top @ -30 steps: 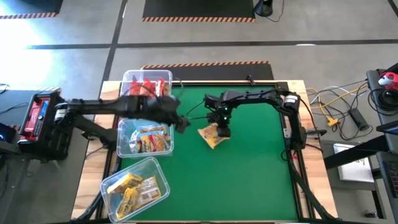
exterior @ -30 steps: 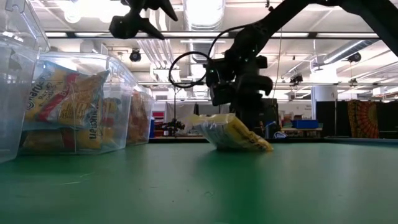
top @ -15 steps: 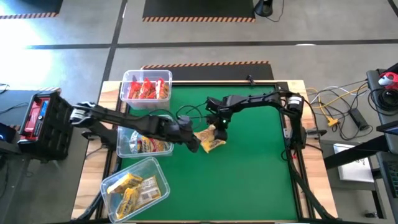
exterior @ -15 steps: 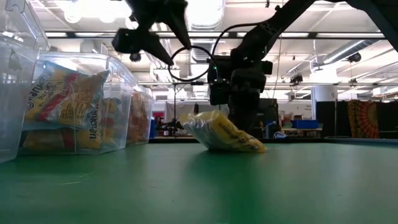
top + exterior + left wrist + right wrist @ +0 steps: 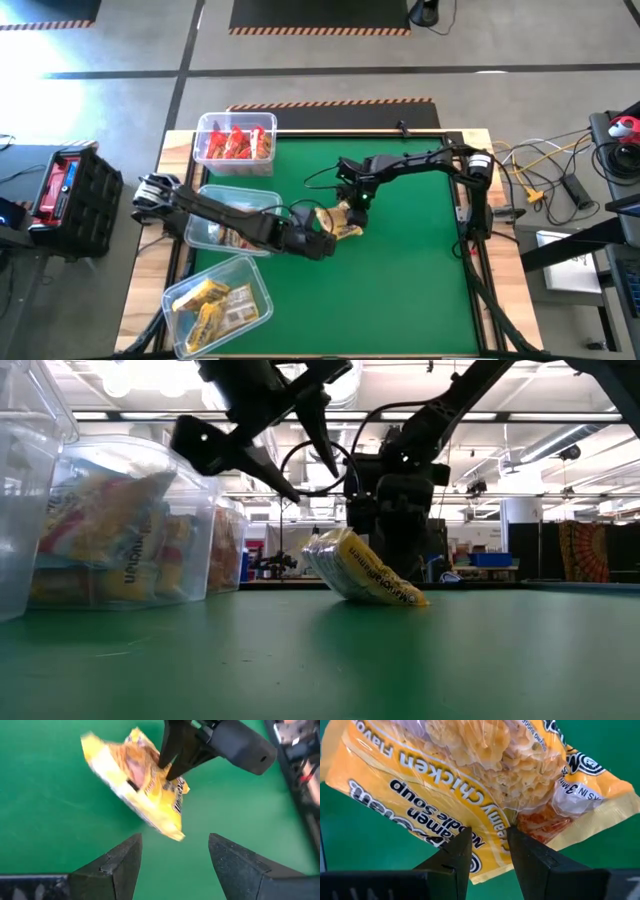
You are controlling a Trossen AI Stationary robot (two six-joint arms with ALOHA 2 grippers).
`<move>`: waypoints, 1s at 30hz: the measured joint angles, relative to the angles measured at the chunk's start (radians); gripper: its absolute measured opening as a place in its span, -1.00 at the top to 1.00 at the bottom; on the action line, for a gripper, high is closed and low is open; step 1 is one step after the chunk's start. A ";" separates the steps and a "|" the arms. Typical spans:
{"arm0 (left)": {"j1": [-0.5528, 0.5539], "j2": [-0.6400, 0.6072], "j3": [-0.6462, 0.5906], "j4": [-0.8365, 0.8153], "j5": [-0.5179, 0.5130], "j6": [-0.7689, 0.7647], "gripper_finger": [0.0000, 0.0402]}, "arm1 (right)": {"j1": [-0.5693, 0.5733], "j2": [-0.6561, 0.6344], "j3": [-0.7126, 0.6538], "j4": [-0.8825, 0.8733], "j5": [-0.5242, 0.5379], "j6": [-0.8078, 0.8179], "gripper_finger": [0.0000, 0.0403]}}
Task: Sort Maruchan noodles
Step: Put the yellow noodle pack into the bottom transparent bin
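**Yellow packet pinched mid-bench, left gripper alongside**

Right gripper (image 5: 352,208) clamps a yellow noodle packet (image 5: 340,220) near the middle of the green bench (image 5: 420,280). In the right wrist view the two fingers (image 5: 457,852) stand close together with an edge of the wrapper pinched between them. In the low view the packet (image 5: 362,568) is tilted, one corner down on the mat, the rest raised.

Left gripper (image 5: 322,240) sits just beside the packet on the side toward the bins, well above the mat. Its fingers (image 5: 122,862) are partly open and grip nothing; from the left wrist view the packet (image 5: 142,782) lies ahead of them, apart from the tips.

Three clear bins stand along the bench's left edge:
- far bin (image 5: 204,128): red packets (image 5: 235,143);
- middle bin (image 5: 200,236): orange packets (image 5: 232,238), largely covered by the left arm crossing above it;
- near bin (image 5: 260,285): yellow packets (image 5: 210,303).

The left arm lies between the middle bin and the camera above; the right arm reaches in from the far right corner.
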 joint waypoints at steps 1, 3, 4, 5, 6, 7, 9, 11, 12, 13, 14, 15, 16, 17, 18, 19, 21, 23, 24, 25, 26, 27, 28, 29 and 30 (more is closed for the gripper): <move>-0.002 0.008 0.000 0.016 -0.008 -0.035 -0.06 | 0.000 0.000 -0.003 0.004 0.000 -0.002 0.39; -0.003 0.023 -0.002 0.061 -0.011 -0.090 -0.06 | 0.000 0.000 -0.007 0.009 0.000 -0.006 0.39; -0.003 0.031 -0.004 0.080 -0.014 -0.112 -0.06 | 0.000 0.000 -0.007 0.010 0.000 -0.007 0.39; -0.003 0.037 -0.005 0.100 -0.019 -0.129 -0.06 | 0.000 0.000 -0.007 0.009 0.000 -0.013 0.39; -0.001 0.045 -0.005 0.118 -0.027 -0.147 -0.06 | 0.000 0.000 -0.008 0.009 0.000 -0.022 0.39; 0.004 0.056 -0.005 0.125 -0.028 -0.172 -0.06 | 0.000 0.000 -0.008 0.009 0.000 -0.033 0.39; 0.011 0.083 -0.006 0.117 -0.029 -0.236 -0.06 | 0.000 0.000 -0.008 0.010 0.002 -0.050 0.39; 0.015 0.113 -0.009 0.110 -0.031 -0.303 -0.05 | 0.000 0.001 -0.009 0.010 0.002 -0.069 0.39; 0.015 0.124 -0.009 0.114 -0.034 -0.336 -0.05 | 0.000 0.001 -0.010 0.011 0.003 -0.078 0.39; 0.015 0.133 -0.009 0.117 -0.041 -0.365 -0.05 | 0.000 0.001 -0.010 0.011 0.004 -0.089 0.39; 0.014 0.141 -0.008 0.120 -0.057 -0.397 -0.05 | 0.000 0.001 -0.011 0.011 0.004 -0.095 0.39; 0.013 0.147 -0.008 0.128 -0.064 -0.423 -0.05 | 0.000 0.001 -0.012 0.012 0.003 -0.101 0.39; 0.013 0.154 -0.008 0.132 -0.069 -0.436 -0.05 | 0.000 0.001 -0.013 0.013 0.004 -0.107 0.39; 0.014 0.159 -0.008 0.129 -0.077 -0.444 -0.05 | 0.000 0.001 -0.015 0.013 0.004 -0.116 0.39; 0.015 0.162 -0.008 0.127 -0.084 -0.446 -0.05 | 0.000 0.001 -0.018 0.015 0.002 -0.122 0.39; 0.019 0.162 -0.008 0.128 -0.092 -0.446 -0.05 | 0.000 0.001 -0.021 0.014 -0.001 -0.129 0.39; 0.026 0.161 -0.007 0.130 -0.114 -0.441 -0.05 | 0.000 0.001 -0.027 0.014 -0.008 -0.139 0.39; 0.036 0.161 -0.007 0.125 -0.122 -0.432 -0.06 | 0.000 0.001 -0.033 0.016 -0.027 -0.145 0.39; 0.042 0.162 -0.007 0.125 -0.122 -0.422 -0.06 | 0.000 0.002 -0.036 0.016 -0.043 -0.147 0.39; 0.048 0.162 -0.007 0.126 -0.122 -0.412 -0.06 | 0.000 0.002 -0.038 0.015 -0.060 -0.148 0.39; 0.055 0.162 -0.007 0.126 -0.123 -0.406 -0.06 | 0.000 0.002 -0.039 0.017 -0.075 -0.150 0.39; 0.062 0.162 -0.007 0.126 -0.123 -0.399 -0.06 | 0.000 0.002 -0.041 0.018 -0.087 -0.151 0.39; 0.068 0.162 -0.007 0.127 -0.123 -0.392 -0.06 | 0.000 0.003 -0.042 0.021 -0.098 -0.153 0.39; 0.074 0.162 -0.007 0.126 -0.124 -0.387 -0.06 | 0.000 0.003 -0.042 0.024 -0.101 -0.154 0.39; 0.079 0.162 -0.007 0.126 -0.124 -0.382 -0.06 | 0.000 0.003 -0.042 0.025 -0.101 -0.154 0.39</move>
